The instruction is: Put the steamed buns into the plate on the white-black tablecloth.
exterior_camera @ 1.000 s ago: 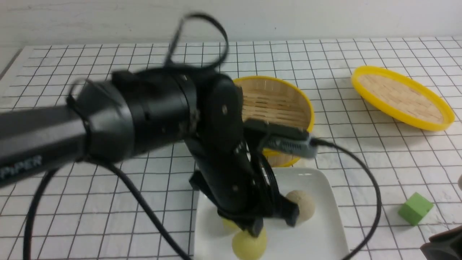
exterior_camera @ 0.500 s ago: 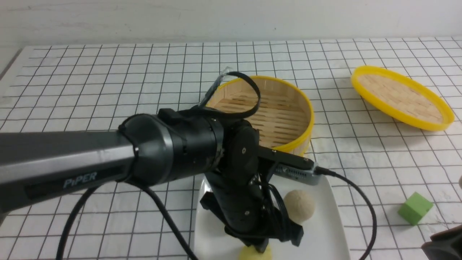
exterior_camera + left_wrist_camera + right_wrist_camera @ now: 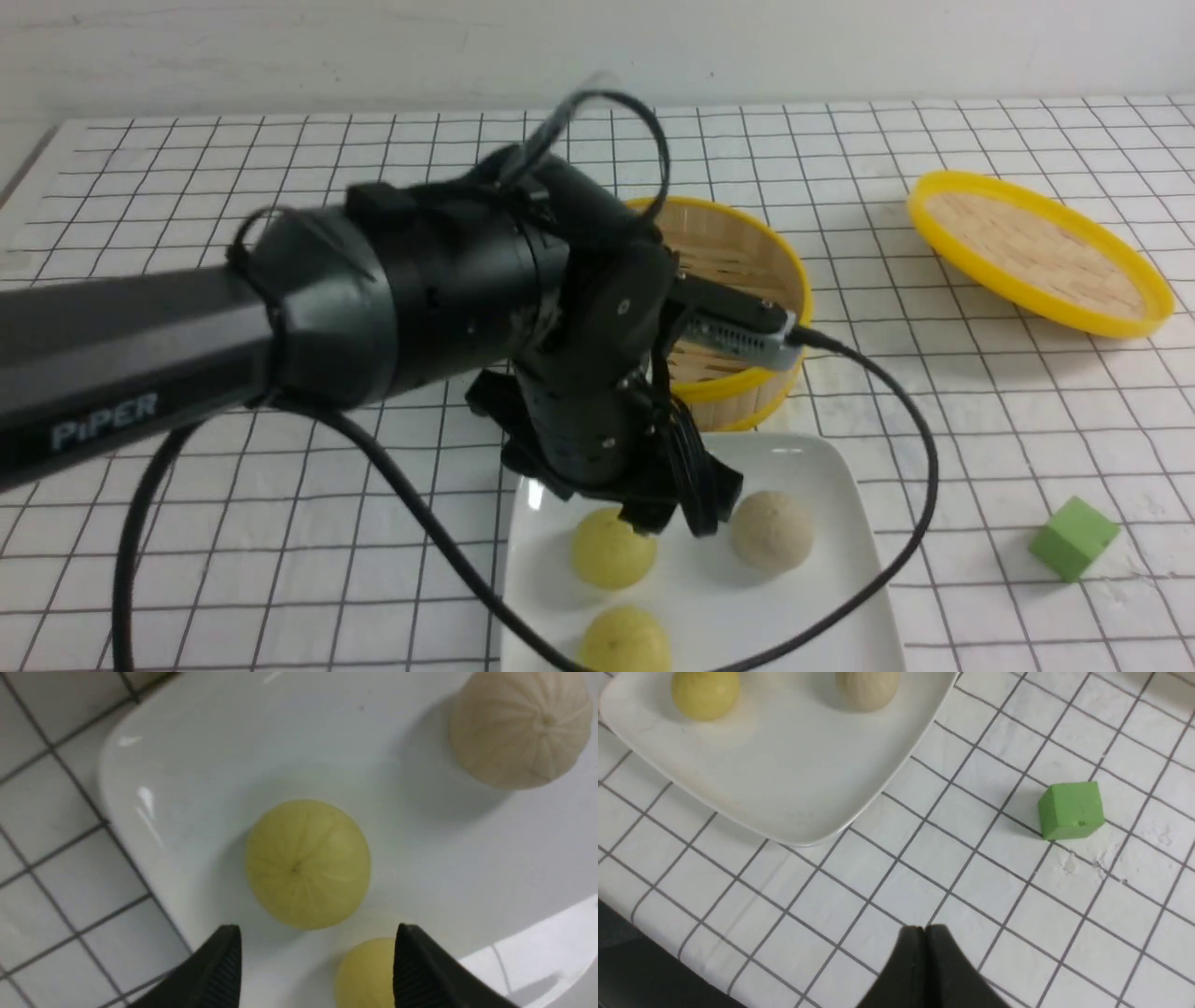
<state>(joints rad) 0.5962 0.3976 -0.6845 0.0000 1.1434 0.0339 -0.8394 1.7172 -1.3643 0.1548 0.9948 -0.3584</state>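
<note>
Left hand: shifted a little above the plate since a second ago; I see its fingers apart, holding nothing.
Steamed buns: all three lie on the plate; one yellow bun sits just below that hand, untouched.
Right hand: fingers pressed together over the white-black tablecloth.

Three steamed buns on plate

Steamed buns on plate, before steamer
</note>
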